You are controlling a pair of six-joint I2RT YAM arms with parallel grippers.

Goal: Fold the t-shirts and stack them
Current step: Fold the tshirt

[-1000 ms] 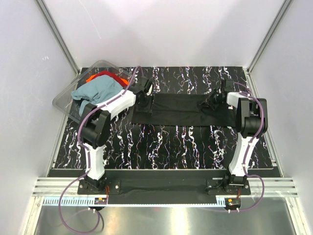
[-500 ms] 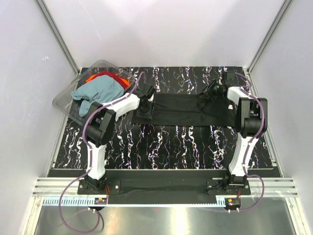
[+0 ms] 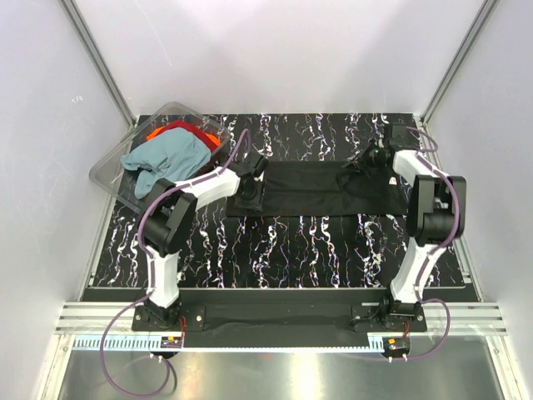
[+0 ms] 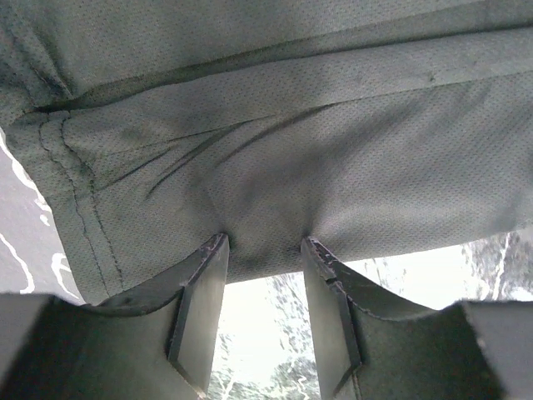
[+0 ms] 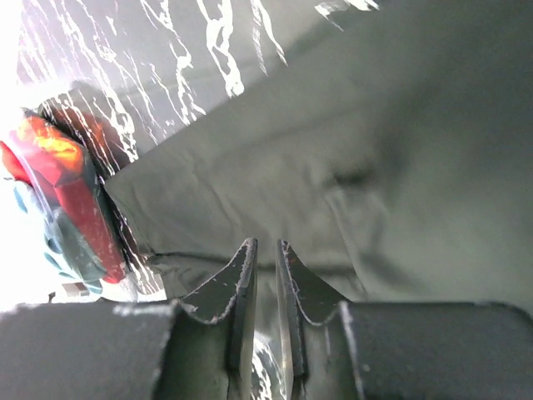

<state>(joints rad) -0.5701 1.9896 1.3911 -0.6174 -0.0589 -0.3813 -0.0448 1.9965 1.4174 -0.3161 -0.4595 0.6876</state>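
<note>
Left fingers [image 4: 200, 308] shifted; black t-shirt [image 3: 325, 187] (folded) runs left-right.

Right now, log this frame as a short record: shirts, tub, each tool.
black t-shirt: laid out as a long band on the table
teal t-shirt: crumpled in the clear tub
red-orange t-shirt: in the tub, behind the teal one
left tool: open over the black t-shirt's left end
right tool: nearly closed above its right part
stack: none yet
</note>
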